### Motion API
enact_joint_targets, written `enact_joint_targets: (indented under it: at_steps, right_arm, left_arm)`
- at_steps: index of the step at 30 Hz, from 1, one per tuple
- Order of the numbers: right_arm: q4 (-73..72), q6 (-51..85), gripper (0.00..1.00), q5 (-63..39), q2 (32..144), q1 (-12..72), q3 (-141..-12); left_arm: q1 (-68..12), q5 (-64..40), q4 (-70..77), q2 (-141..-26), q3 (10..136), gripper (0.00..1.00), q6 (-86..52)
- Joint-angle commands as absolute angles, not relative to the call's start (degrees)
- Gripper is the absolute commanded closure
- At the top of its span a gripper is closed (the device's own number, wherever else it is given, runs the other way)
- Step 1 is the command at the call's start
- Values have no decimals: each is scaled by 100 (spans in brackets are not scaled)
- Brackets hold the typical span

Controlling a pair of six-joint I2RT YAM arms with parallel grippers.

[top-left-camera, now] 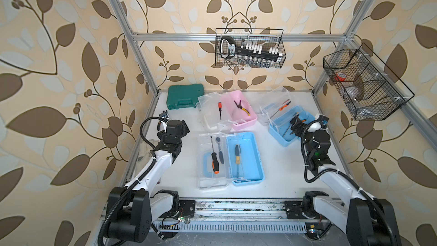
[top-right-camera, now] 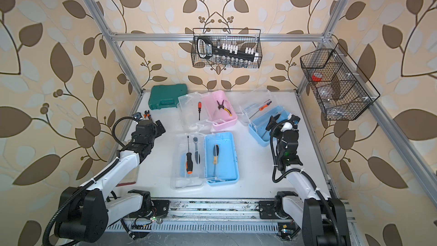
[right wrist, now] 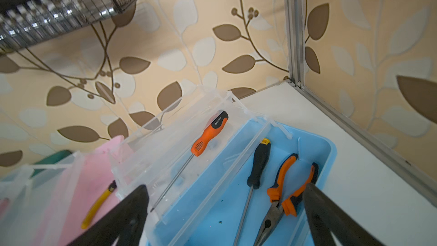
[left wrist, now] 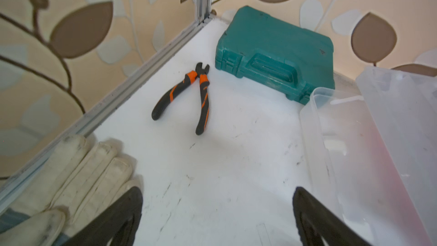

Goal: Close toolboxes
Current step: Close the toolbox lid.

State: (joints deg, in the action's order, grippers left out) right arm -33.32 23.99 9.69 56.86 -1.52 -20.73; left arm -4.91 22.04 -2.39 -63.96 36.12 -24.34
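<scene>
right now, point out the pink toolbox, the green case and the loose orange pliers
pink toolbox (top-left-camera: pixel 246 121), in a top view, on its near wall
green case (left wrist: pixel 276 36), left wrist view, on its lid
orange pliers (left wrist: pixel 203 100), left wrist view, on one handle

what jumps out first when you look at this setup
Three toolboxes lie open on the white table, tools inside: the pink toolbox at the back centre, the near blue toolbox in front of it, the far blue toolbox at the back right. The right end effector hangs open over the far one, and a closed dark green case sits in the back left corner.
</scene>
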Motion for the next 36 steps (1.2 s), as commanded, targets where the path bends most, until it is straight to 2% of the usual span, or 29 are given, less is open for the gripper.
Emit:
enact_joint_targets:
  at_steps: [1,6,9,12,15,20,24,36]
  right_arm:
    - [-2411,3489,1,626,5316,-138,-2114]
    - [-1126,3524,1,-195,5304,-84,-2627]
    - [-127,3295,10,-462,5608,90,-3135]
    - [556,3034,17,-366,5801,615,-3454]
    - [957,2940,18,-46,5878,1372,-3661]
    - [1201,3005,17,168,6155,2396,-3827]
    - [1206,3079,16,127,6490,2773,-3811]
    - [864,3125,13,-166,7170,2988,-3707]
  left_arm:
    - [-519,1396,-1639,-6068,3965,1,-3243]
    - [-553,638,-2438,-5578,3991,1,-3815]
    - [-628,529,-2987,-5364,4082,1,-3874]
    - [-718,499,-3443,-5257,4113,1,-3880]
    - [-812,418,-3769,-5255,4137,1,-3901]
    - [-910,409,-3981,-5305,4058,1,-4036]
    - [-914,236,-3922,-5273,3946,1,-4118]
    - [-1232,70,-3873,-5359,3600,1,-4461]
